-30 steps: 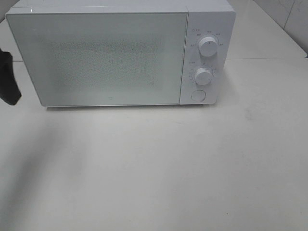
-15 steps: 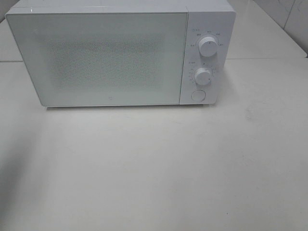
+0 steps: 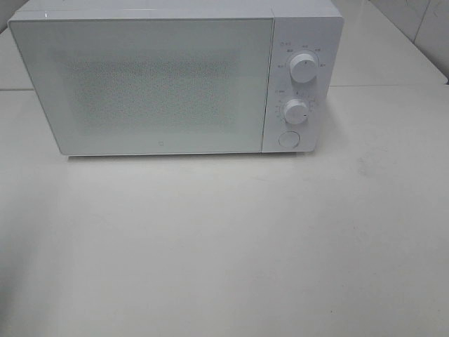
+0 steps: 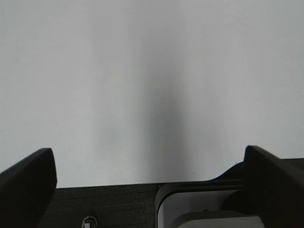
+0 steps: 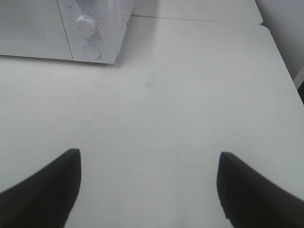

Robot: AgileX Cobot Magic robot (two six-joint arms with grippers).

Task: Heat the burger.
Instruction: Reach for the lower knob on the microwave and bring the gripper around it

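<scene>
The burger is nowhere to be seen in any view, so I cannot say which way it lies from either arm, how it is turned, or which arm is nearer to it. It may sit behind the closed, frosted door (image 3: 140, 84) of the white microwave (image 3: 309, 28), which fills the upper part of the high view, but nothing shows through. The counter (image 3: 224, 246) in front carries nothing else. The left jaws stand wide with nothing between them, facing only a blank pale surface. The right jaws are also spread wide and hold nothing; their camera catches the lower knob (image 5: 86, 23) and round button (image 5: 91, 51) in its upper left, so that arm looks better placed for the controls.
</scene>
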